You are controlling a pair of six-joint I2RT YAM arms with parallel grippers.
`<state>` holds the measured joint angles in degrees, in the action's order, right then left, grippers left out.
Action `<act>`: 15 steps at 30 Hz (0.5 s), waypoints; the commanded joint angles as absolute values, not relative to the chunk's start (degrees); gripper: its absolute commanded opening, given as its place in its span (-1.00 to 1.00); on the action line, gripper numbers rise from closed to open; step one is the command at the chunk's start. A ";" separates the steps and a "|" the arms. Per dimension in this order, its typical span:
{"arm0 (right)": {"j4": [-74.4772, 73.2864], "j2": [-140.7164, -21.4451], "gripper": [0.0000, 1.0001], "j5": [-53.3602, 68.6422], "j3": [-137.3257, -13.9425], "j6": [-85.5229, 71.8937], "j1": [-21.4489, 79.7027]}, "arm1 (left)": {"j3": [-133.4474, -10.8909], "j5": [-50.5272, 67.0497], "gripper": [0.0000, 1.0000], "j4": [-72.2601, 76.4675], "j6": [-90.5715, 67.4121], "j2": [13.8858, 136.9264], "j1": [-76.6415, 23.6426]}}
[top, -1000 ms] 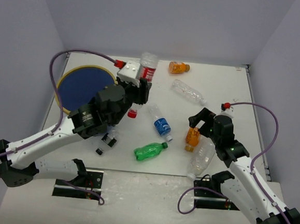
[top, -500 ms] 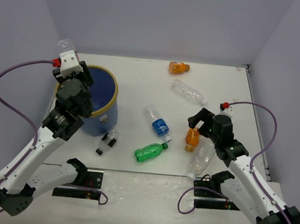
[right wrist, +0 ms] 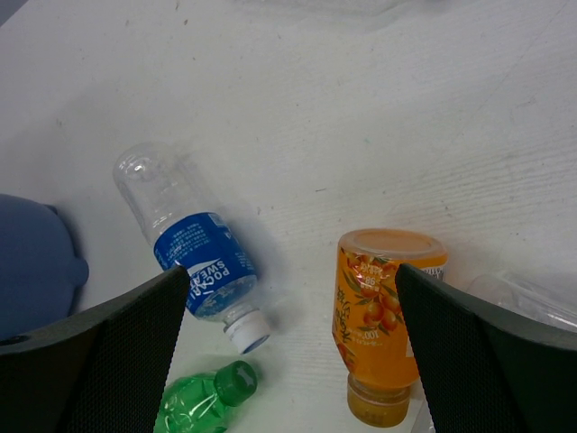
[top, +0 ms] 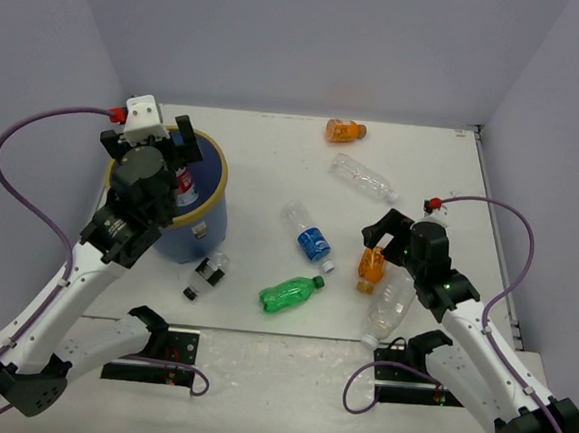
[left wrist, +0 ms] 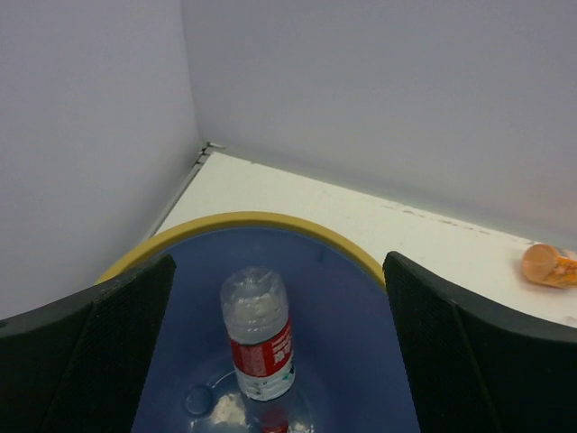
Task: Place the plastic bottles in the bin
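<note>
Table: white flat table (top: 273, 165), walls on three sides.
Left: round blue bin with a yellow rim (top: 214, 216), standing upright.
By the bin: small clear bottle with a dark label (top: 206, 273), down on its side.
Centre: blue-labelled clear plastic bottle (top: 308, 236) and green plastic bottle (top: 290, 293), both lying flat.
Right: stubby orange bottle (top: 370, 267), with a large plain clear bottle (top: 390, 305) just beside it.
Far side: second stubby orange bottle (top: 344, 131) and a long clear bottle (top: 365, 177), both lying flat.

We're looking at a slant into the bin (left wrist: 261, 219), yellow rim curving across at 12 o'clock, blue inside. A clear bottle with a red label (left wrist: 260, 334) sits within it toward 6 o'clock, nothing gripping it. Our left tool (left wrist: 278, 263) is spread wide, dark fingers (left wrist: 99, 361) at 9 and 3 o'clock. On the white surface (left wrist: 379, 221), an orange bottle (left wrist: 548, 265) lies at 3 o'clock.
</note>
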<state>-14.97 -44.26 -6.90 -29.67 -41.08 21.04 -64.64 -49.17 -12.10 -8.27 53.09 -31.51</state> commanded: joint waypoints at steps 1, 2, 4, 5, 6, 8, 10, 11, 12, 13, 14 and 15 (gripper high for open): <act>-14.16 -44.65 0.97 -7.75 -31.81 -40.53 20.92 | -67.03 -40.12 1.00 -12.26 -10.03 52.96 -31.20; -14.22 -44.65 0.97 -7.88 -31.82 -40.59 20.92 | -67.40 -38.42 1.00 -12.57 -10.16 53.34 -31.20; -14.02 -44.56 0.97 -7.91 -31.73 -40.69 20.85 | -68.18 -35.00 1.00 -12.94 -10.74 53.83 -31.18; -13.91 -44.63 0.97 -7.91 -31.60 -40.76 20.90 | -68.20 -30.84 1.00 -12.47 -11.00 54.33 -31.14; -13.79 -44.69 0.98 -7.82 -31.51 -40.78 20.92 | -68.34 -27.59 1.00 -11.56 -11.17 54.72 -31.16; -13.76 -44.92 0.97 -7.73 -31.52 -40.76 20.92 | -69.34 -20.54 1.00 -10.72 -11.58 56.46 -31.57; -14.10 -45.39 0.97 -7.82 -31.81 -40.69 20.92 | -71.68 -11.56 1.00 -11.62 -11.92 60.32 -33.79; -14.29 -45.44 0.97 -7.98 -31.90 -40.69 20.92 | -72.39 -10.70 1.00 -12.11 -11.21 61.71 -36.72; -14.41 -45.43 0.97 -8.19 -31.89 -40.71 20.92 | -72.71 -11.54 1.00 -11.70 -9.99 62.32 -41.76; -14.41 -45.38 0.97 -8.42 -31.78 -40.94 20.92 | -72.17 -14.58 1.00 -9.99 -7.72 63.37 -46.16; -14.32 -45.31 0.97 -8.52 -31.64 -41.27 20.92 | -71.85 -16.20 1.00 -8.84 -5.57 64.34 -49.53; -14.00 -45.18 0.97 -8.45 -31.39 -41.56 20.92 | -71.81 -16.35 1.00 -8.69 -4.50 65.17 -52.09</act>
<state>-15.12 -45.37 -6.96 -29.67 -41.12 21.04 -70.47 -20.70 -11.16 -10.03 62.40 -40.99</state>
